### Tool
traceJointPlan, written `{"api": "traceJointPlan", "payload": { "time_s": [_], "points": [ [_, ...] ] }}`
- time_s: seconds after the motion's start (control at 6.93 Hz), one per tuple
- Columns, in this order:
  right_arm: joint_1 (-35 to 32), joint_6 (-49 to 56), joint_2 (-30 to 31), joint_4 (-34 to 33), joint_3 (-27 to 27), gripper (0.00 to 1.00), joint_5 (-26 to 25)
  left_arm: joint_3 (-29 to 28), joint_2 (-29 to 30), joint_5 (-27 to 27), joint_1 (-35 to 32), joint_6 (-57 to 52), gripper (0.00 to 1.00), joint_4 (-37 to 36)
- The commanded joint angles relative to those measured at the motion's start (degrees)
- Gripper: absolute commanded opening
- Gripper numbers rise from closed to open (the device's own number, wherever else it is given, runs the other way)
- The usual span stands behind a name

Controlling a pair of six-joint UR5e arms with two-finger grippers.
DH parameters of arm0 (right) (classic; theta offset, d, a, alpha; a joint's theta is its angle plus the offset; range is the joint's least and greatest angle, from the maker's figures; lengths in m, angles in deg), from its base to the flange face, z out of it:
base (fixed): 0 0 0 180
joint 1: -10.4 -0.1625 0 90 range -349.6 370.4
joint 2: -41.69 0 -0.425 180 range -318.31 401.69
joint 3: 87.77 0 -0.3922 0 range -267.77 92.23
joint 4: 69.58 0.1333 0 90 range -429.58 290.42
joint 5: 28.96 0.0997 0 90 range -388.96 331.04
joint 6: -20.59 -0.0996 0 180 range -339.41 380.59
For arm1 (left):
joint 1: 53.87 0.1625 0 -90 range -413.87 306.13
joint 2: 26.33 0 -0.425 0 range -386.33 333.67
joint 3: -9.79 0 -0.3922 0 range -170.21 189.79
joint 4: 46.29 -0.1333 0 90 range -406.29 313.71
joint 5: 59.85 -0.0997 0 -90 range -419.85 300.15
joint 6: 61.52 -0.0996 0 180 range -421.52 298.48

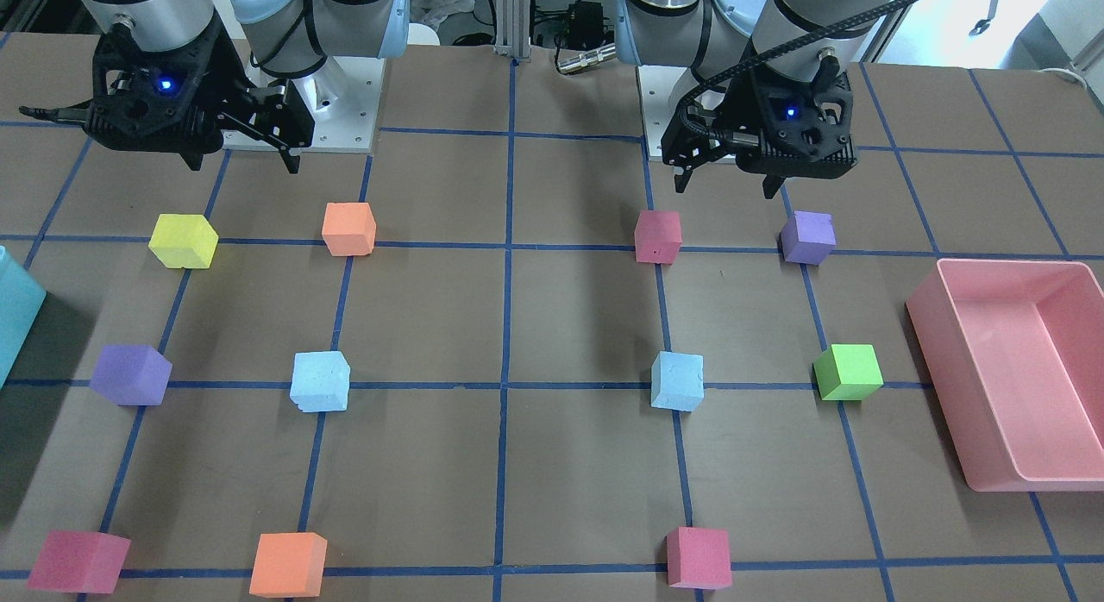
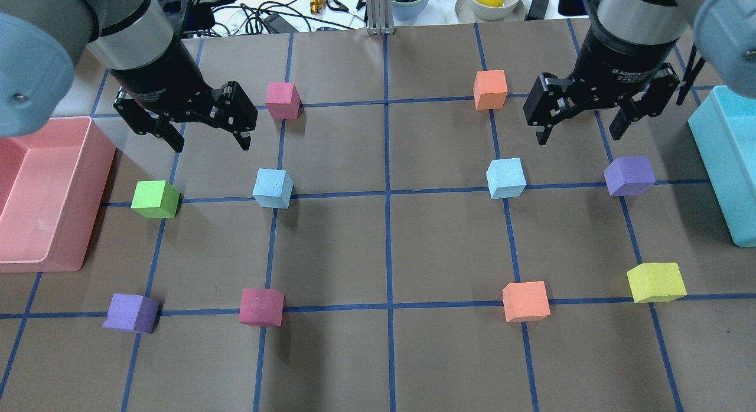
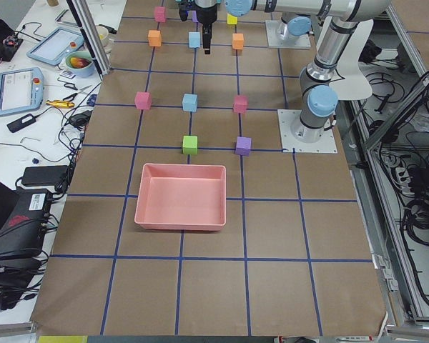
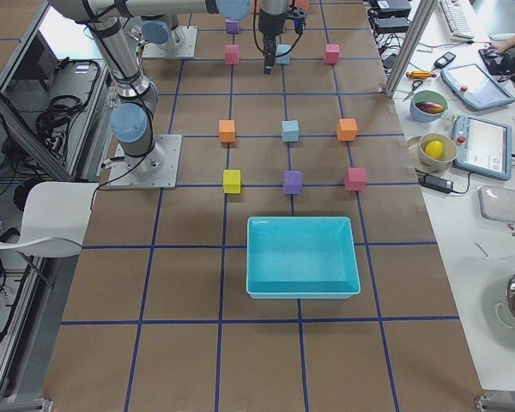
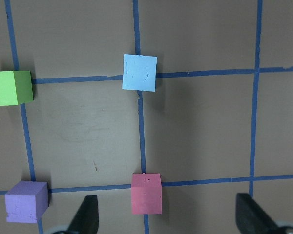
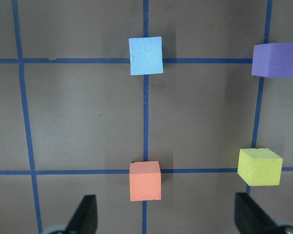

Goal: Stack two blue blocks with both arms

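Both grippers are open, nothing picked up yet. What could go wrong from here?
1. The left gripper and right gripper must bring the left blue block and right blue block to one spot; the arms might collide there.
2. The purple cube sits in the right blue block's row; a mistaken grasp seems possible.

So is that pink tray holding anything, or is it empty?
Empty. The pink tray shows its whole floor bare in the view from the table's end; every cube sits outside it on the table.

A brown table (image 2: 331, 252) gridded with blue tape (image 2: 388, 252) stands beside a cluttered white bench (image 4: 485, 262).
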Motion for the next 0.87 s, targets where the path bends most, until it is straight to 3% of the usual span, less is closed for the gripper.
{"api": "traceJointPlan", "payload": {
  "time_s": [0.0,0.72],
  "points": [
    [-0.1,0.0,-0.1,-0.1,0.0,1.0,0.1,0.0,0.0,0.0,0.0,0.0,1.0,0.0],
    [0.5,0.2,-0.9,-1.5,0.1,1.0,-0.4,0.0,0.0,0.0,0.0,0.0,1.0,0.0]
  ]
}}
